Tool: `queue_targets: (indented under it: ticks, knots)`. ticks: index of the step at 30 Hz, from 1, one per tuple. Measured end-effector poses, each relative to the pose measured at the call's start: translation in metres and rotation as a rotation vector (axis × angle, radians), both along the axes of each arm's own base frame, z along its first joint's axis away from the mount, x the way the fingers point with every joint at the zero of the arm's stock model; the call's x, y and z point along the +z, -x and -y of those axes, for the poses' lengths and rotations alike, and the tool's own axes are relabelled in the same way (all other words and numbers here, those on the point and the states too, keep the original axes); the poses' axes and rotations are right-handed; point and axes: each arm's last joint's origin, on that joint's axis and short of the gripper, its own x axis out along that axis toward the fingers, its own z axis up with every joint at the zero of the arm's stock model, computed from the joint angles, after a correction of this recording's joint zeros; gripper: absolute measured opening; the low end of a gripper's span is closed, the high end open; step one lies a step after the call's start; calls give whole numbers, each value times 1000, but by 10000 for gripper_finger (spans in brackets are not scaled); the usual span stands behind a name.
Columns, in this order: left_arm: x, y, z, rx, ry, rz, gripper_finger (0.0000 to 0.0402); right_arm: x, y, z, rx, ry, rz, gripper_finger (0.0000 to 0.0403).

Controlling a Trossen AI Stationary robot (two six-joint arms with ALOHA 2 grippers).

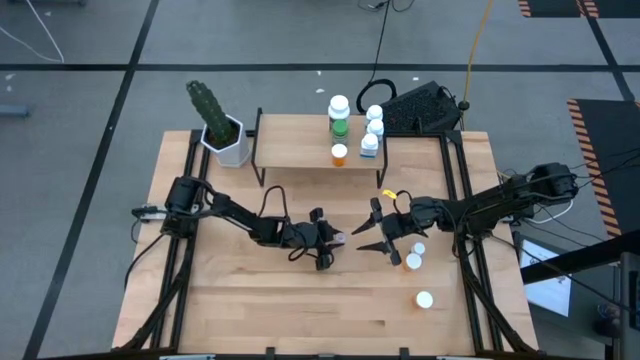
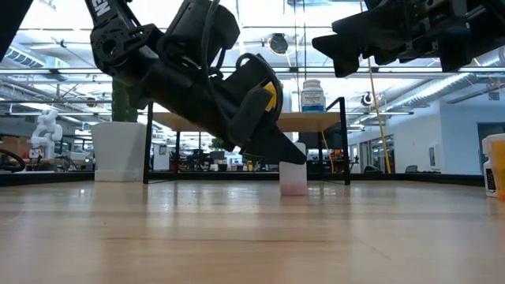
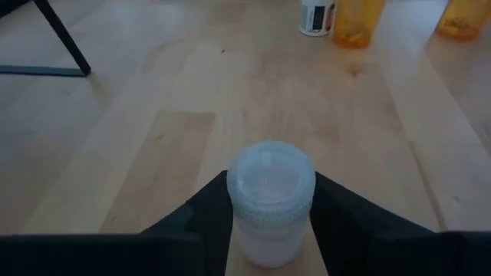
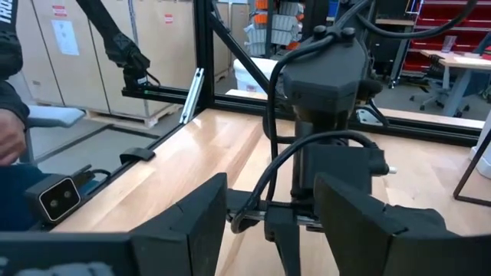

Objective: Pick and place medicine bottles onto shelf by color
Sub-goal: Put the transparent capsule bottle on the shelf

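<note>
Left end effector (image 1: 335, 240) sits low near the middle of the desk (image 1: 250, 300), its two fingers (image 3: 192, 222) flanking a pale pinkish medicine bottle (image 3: 270, 201) with a white cap; the wrist view shows the fingers right against the bottle's sides, though a firm pinch cannot be told for sure. In the low view the same bottle (image 2: 293, 177) stands upright on the desk surface under the tip of that arm.

Right end effector (image 1: 375, 240) hovers just beside it toward the desk's right edge, raised off the surface, fingers spread apart with nothing between them.

Near the right front of the desk a lone white-capped bottle (image 1: 424, 299) stands by itself. Closer to the right arm, two more capped bottles (image 1: 413, 260) stand close together.

Farther back, the shelf (image 1: 300, 140) runs along the rear edge of the desk. On its right part stand a large green bottle (image 1: 339, 118), an orange bottle (image 1: 339, 153) in front of it, and blue-white bottles (image 1: 372, 135) in a short line beside them.

At the rear left corner a white hexagonal pot with a green cactus (image 1: 222, 128) sits just beside the shelf's left end.
</note>
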Motion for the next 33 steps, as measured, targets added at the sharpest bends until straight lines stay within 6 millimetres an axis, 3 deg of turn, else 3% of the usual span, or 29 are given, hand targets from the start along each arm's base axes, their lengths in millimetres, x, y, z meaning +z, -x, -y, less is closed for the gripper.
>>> queue_targets:
  ticks: [11,18,28,33]
  knots:
    - [6,0,-2,17,9,11,173,1,0,0,-3,-21,7,192]
    - [47,10,-18,67,5,18,147,10,3,0,-4,-32,47,192]
    - [120,41,-65,137,-125,51,167,28,14,-12,54,-39,136,192]
    - [132,50,-105,224,-191,52,156,30,15,-13,60,-33,168,192]
